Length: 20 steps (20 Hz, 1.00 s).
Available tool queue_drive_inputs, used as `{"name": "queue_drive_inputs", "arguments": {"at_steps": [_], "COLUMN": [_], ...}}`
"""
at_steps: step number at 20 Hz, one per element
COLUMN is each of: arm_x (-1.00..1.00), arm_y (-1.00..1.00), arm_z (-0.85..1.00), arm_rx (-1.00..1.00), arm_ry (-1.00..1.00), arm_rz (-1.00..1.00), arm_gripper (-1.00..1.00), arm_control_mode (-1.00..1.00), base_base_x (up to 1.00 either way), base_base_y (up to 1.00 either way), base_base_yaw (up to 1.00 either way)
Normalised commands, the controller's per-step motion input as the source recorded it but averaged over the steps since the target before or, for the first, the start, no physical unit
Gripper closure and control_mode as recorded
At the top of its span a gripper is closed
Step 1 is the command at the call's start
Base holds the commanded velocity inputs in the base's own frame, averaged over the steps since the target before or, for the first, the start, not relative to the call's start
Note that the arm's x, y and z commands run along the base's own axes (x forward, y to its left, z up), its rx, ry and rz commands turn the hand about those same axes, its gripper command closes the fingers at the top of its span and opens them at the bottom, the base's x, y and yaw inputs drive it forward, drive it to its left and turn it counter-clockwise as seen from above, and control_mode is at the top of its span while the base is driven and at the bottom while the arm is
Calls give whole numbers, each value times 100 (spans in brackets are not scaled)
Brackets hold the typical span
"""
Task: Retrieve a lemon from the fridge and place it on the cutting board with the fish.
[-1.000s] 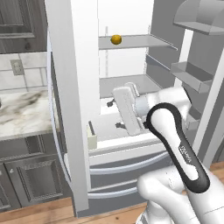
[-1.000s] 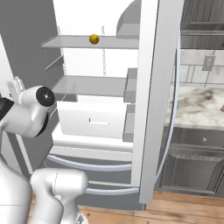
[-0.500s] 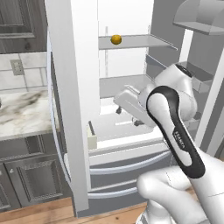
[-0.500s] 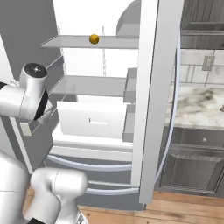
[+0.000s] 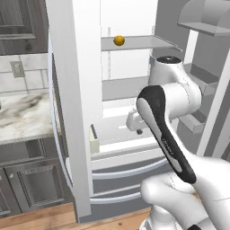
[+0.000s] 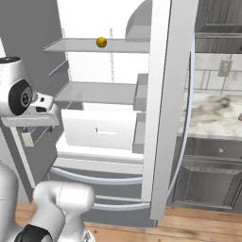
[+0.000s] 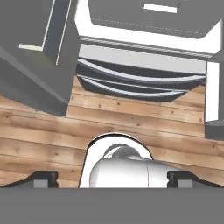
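I see the lemon (image 5: 119,40) on the upper shelf (image 5: 143,43) of the open fridge (image 6: 160,113), at about 11 o'clock from my arm. My fingers (image 7: 113,178) are spread wide, empty. I judge it light, firm, slick and rollable; pinch across its middle

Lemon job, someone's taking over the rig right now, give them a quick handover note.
Gripper: open, empty, pointing down at the wood floor in front of the fridge.
Lemon: on the upper shelf inside the fridge, doors open, untouched.
Arm: raised in front of the open fridge, below the lemon's shelf.
Cutting board and fish: not visible from here.
Done: fridge opened.
Left: reach up to the shelf, grasp the lemon, carry it to the board with the fish.
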Motion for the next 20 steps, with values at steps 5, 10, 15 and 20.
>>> {"name": "queue_drive_inputs", "arguments": {"at_steps": [5,10,15,20], "arm_x": [-27,19,29,27], "arm_y": [-53,-58,-33,1], "arm_z": [-63,-20,-30,-21], "arm_rx": [-33,6,17,25], "arm_ry": [-4,0,0,0], "arm_rz": [14,-5,-21,-21], "arm_gripper": [-100,-100,-100,-100], "arm_control_mode": [-100,-100,-100,-100], "base_base_x": [0,0,0,0], "base_base_y": [0,0,0,0], "base_base_yaw": [0,0,0,0]}}
